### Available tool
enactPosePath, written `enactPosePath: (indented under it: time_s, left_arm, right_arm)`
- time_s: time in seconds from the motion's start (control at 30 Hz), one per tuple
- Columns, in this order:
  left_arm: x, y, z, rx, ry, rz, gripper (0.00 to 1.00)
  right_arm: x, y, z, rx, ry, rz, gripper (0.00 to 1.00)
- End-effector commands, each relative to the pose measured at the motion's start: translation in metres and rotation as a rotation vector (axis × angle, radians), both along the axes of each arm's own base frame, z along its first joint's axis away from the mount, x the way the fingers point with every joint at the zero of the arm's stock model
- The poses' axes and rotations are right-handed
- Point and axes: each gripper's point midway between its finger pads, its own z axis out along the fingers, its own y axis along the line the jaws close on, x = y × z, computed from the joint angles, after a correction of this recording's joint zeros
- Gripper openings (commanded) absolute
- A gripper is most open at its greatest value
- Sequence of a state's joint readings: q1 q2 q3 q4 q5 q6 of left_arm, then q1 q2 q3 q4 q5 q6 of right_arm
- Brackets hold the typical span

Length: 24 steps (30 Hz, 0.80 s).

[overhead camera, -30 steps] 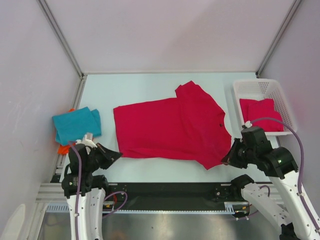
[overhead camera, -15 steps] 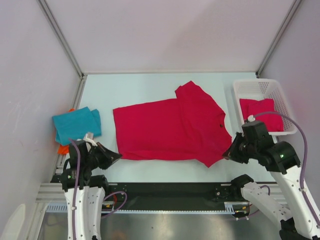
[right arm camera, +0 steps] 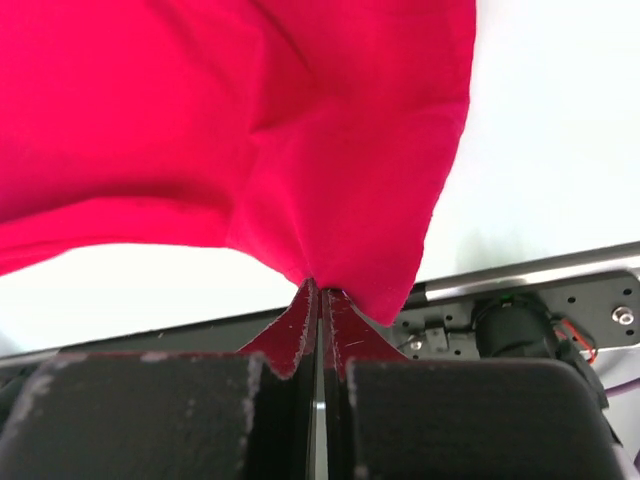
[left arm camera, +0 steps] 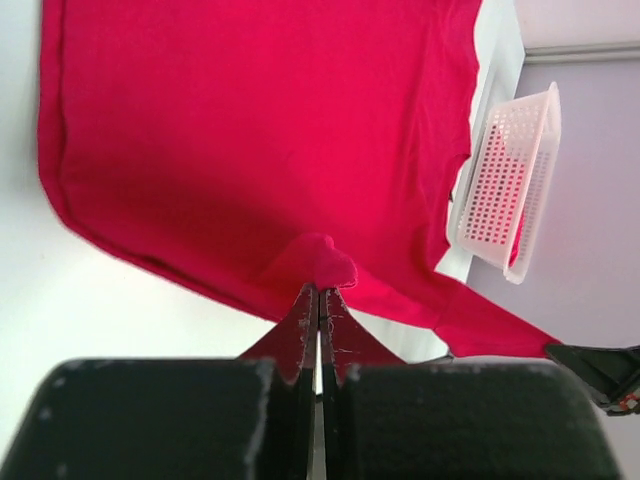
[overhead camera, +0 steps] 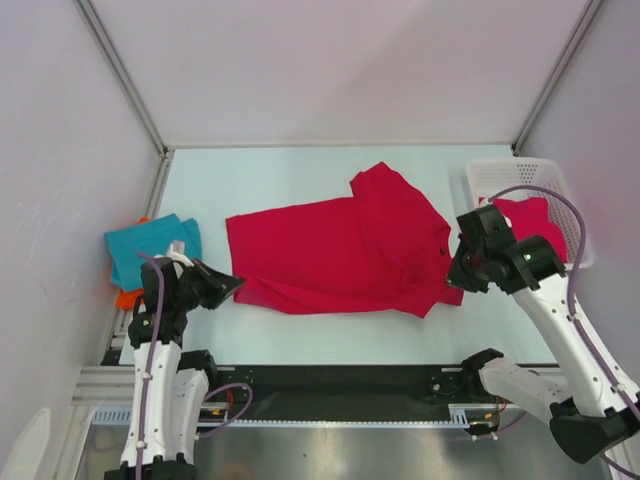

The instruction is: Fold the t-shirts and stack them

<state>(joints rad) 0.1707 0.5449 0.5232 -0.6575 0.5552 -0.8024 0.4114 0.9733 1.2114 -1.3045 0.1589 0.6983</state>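
The crimson t-shirt [overhead camera: 340,250] lay spread across the middle of the table [overhead camera: 300,180], its near edge lifted at both corners. At the right, the basket [overhead camera: 520,172] held a folded red shirt [overhead camera: 535,215], partly hidden by the right arm. At the left, a folded teal shirt [overhead camera: 150,248] covered most of an orange shirt [overhead camera: 125,298]. The left gripper [left arm camera: 318,300] and the right gripper [right arm camera: 318,295] each pinched the crimson hem, jaws fully closed.

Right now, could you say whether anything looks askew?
The orange shirt pokes out beneath the teal shirt at left; the red shirt's near hem is rumpled where the left tool and right tool pinch it.
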Motion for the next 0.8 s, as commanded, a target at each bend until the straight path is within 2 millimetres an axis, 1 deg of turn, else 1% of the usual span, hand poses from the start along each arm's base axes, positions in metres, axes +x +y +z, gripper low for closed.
enactPosePath:
  time_s: [0.0, 0.03, 0.13, 0.27, 0.3, 0.37, 0.43, 0.5, 0.53, 0.63, 0.7, 0.77]
  left_arm:
    - [0.023, -0.002, 0.007, -0.07, -0.069, 0.008, 0.0]
    - [0.027, -0.002, 0.007, -0.076, -0.069, 0.006, 0.0]
    - [0.034, 0.001, 0.003, -0.073, -0.063, 0.018, 0.0]
    - [0.038, 0.008, -0.004, -0.068, -0.05, 0.038, 0.0]
    - [0.039, 0.01, -0.005, -0.067, -0.049, 0.046, 0.0]
    - [0.042, 0.016, -0.007, -0.066, -0.045, 0.063, 0.0]
    - [0.046, 0.019, -0.007, -0.062, -0.047, 0.069, 0.0]
    - [0.051, 0.023, -0.009, -0.058, -0.039, 0.077, 0.0]
    - [0.052, 0.024, -0.01, -0.058, -0.034, 0.078, 0.0]
    - [0.058, 0.028, -0.014, -0.056, -0.019, 0.081, 0.0]
    - [0.061, 0.031, -0.016, -0.054, -0.019, 0.088, 0.0]
    - [0.062, 0.034, -0.021, -0.057, -0.002, 0.097, 0.0]
  right_arm:
    - [0.031, -0.001, 0.003, -0.055, -0.068, -0.011, 0.0]
    - [0.038, 0.0, 0.006, -0.059, -0.08, -0.01, 0.0]
    - [0.055, -0.004, -0.001, -0.11, -0.065, -0.018, 0.0]
    - [0.073, -0.015, -0.022, -0.139, -0.02, -0.046, 0.0]
    - [0.078, -0.021, -0.025, -0.144, -0.018, -0.058, 0.0]
    - [0.083, -0.025, -0.027, -0.147, -0.011, -0.066, 0.0]
    - [0.093, -0.033, -0.03, -0.156, -0.015, -0.08, 0.0]
    - [0.104, -0.037, -0.036, -0.155, -0.013, -0.085, 0.0]
    - [0.108, -0.043, -0.038, -0.156, -0.008, -0.097, 0.0]
    - [0.12, -0.046, -0.05, -0.158, 0.023, -0.103, 0.0]
    - [0.126, -0.044, -0.057, -0.153, 0.03, -0.099, 0.0]
    - [0.131, -0.039, -0.069, -0.144, 0.059, -0.088, 0.0]
